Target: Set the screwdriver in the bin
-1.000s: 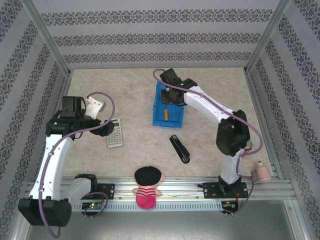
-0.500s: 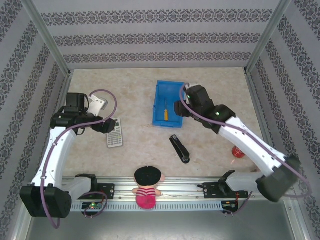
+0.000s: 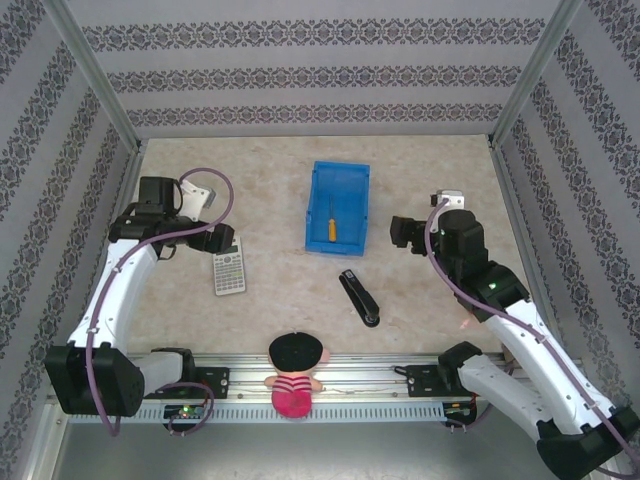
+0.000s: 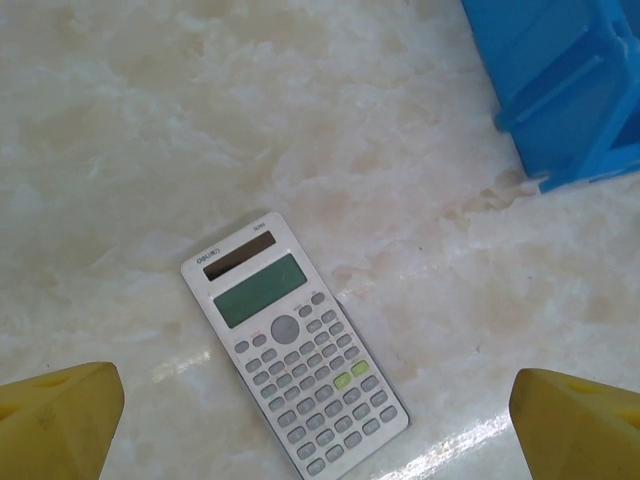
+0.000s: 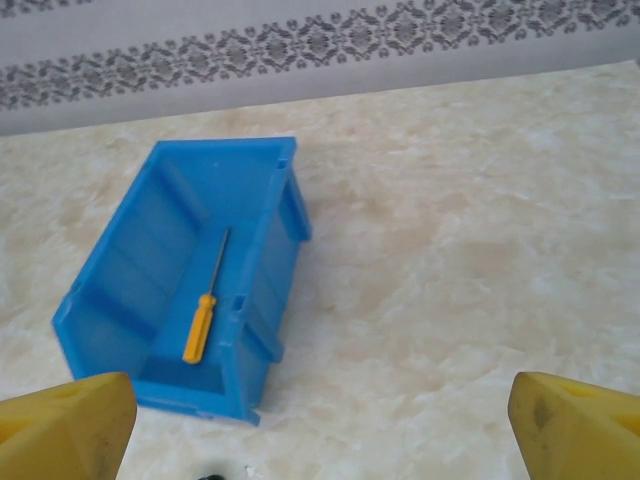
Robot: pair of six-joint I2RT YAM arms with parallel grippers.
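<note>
Job looks done: the screwdriver (image 5: 201, 326) is laid inside the bin (image 5: 272, 272), left fingers (image 4: 52, 418) and right fingers (image 5: 62, 424) are spread apart and empty, so only parking is needed.

A beige marbled counter (image 3: 280, 310) sits under even light, enclosed by grey walls (image 3: 320, 70) with dark floral bands and aluminium corner posts (image 3: 95, 85).
</note>
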